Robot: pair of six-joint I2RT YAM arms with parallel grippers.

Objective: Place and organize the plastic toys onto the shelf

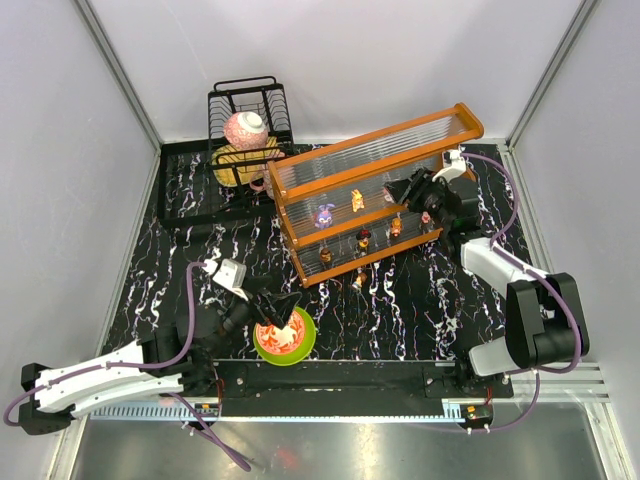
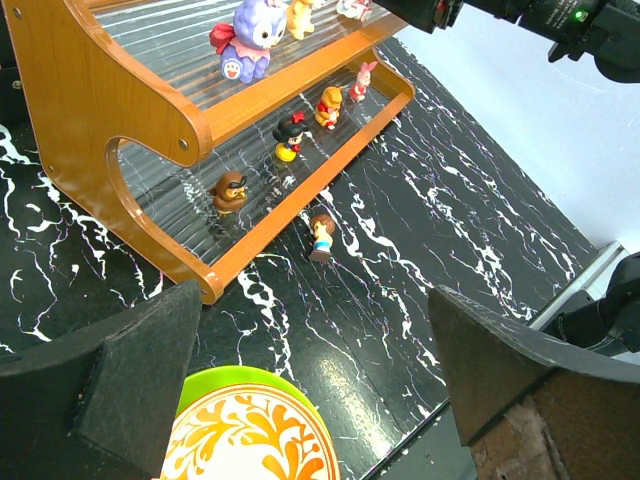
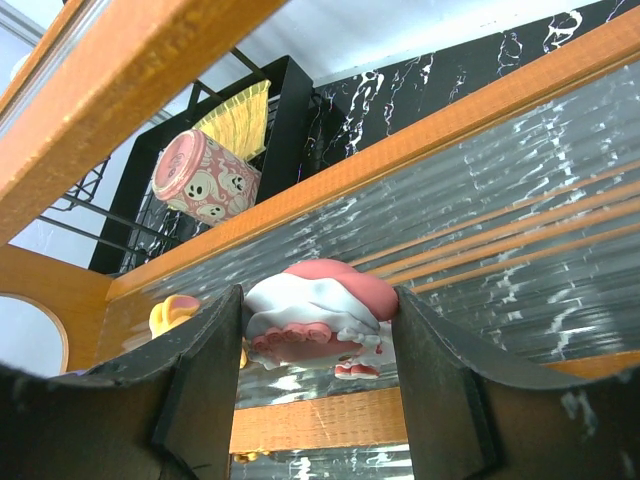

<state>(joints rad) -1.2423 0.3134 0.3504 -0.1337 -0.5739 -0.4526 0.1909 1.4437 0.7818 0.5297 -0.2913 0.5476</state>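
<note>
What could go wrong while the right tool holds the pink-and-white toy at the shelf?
The right tool grips the pink-and-white toy close to the yellow toy on the shelf; releasing there may knock that one over. The loose toy stands on the table by the shelf; the left tool might tip it.

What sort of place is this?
Likely a lab robot cell, not a home: plain grey walls enclose a black marbled table, with a left arm and right arm bolted along its near edge.

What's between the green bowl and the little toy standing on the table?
Nothing: only bare table separates bowl and toy, shown in the left wrist view.
</note>
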